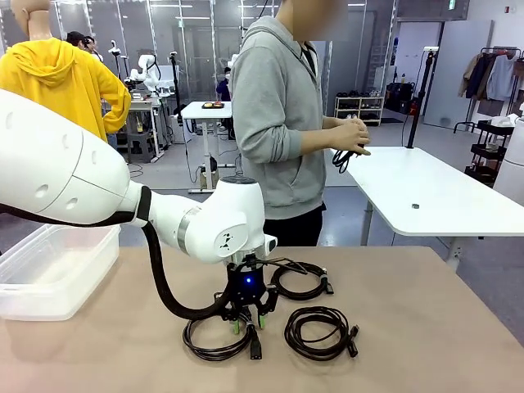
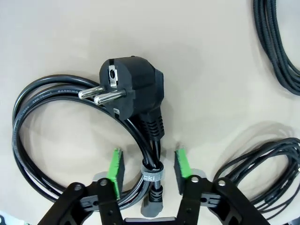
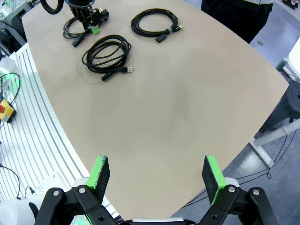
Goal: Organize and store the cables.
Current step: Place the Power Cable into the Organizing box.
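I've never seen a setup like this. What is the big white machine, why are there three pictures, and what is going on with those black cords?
The white machine is a robot arm; a second arm works beside it. Each ends in a gripper: two black fingers with green pads. One picture looks across the table from between the arms. The other two come from cameras on the wrists, looking along the fingers.

Three coiled black cables lie on the table. The left gripper is down over the nearest one, the power cable with the round two-pin plug. Its pads sit either side of the strapped bundle with gaps left, so nothing is gripped yet. The right gripper hangs open above bare table. A clear plastic bin stands at the table's left. The person opposite holds another cable.
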`<state>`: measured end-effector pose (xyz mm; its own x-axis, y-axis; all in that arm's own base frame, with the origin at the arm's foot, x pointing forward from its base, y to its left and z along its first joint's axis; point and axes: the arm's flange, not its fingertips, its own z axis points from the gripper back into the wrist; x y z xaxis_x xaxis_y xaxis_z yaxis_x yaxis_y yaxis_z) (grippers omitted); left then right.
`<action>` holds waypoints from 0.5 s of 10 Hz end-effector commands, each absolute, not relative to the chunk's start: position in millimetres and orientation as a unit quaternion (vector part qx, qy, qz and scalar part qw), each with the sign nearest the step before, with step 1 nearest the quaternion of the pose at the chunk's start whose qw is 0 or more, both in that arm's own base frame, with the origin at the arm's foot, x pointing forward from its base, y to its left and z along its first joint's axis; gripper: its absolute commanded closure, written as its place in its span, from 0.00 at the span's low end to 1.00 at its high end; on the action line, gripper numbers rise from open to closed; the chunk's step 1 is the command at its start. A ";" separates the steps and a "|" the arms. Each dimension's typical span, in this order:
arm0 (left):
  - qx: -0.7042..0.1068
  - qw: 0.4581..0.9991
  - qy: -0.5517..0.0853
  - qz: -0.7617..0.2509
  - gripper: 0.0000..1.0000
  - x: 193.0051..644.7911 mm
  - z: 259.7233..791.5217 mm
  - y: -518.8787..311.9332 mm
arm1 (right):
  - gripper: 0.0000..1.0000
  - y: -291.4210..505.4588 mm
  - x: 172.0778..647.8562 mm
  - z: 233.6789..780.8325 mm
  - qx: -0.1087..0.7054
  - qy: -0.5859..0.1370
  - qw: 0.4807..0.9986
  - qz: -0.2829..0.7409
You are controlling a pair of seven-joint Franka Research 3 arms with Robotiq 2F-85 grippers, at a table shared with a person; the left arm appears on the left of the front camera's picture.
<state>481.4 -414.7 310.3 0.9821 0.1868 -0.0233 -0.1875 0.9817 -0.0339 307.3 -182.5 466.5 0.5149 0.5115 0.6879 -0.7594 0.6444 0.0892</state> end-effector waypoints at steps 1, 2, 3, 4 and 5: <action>0.008 0.995 0.006 0.099 0.64 483.3 314.9 -420.0 | 0.00 -184.5 306.8 466.4 0.196 -0.326 0.843 0.381; 0.011 0.995 0.008 0.098 0.78 483.9 315.1 -420.3 | 0.00 -184.5 306.8 466.4 0.196 -0.326 0.843 0.381; 0.012 0.995 0.011 0.095 0.84 485.4 315.5 -422.0 | 0.00 -184.5 306.8 466.4 0.196 -0.326 0.843 0.381; 0.012 0.996 0.015 0.093 0.98 486.4 315.4 -423.3 | 0.00 -184.5 306.8 466.4 0.196 -0.326 0.843 0.381; 0.013 0.996 0.015 0.093 1.00 486.9 316.2 -423.2 | 0.00 -184.5 306.8 466.4 0.196 -0.326 0.843 0.381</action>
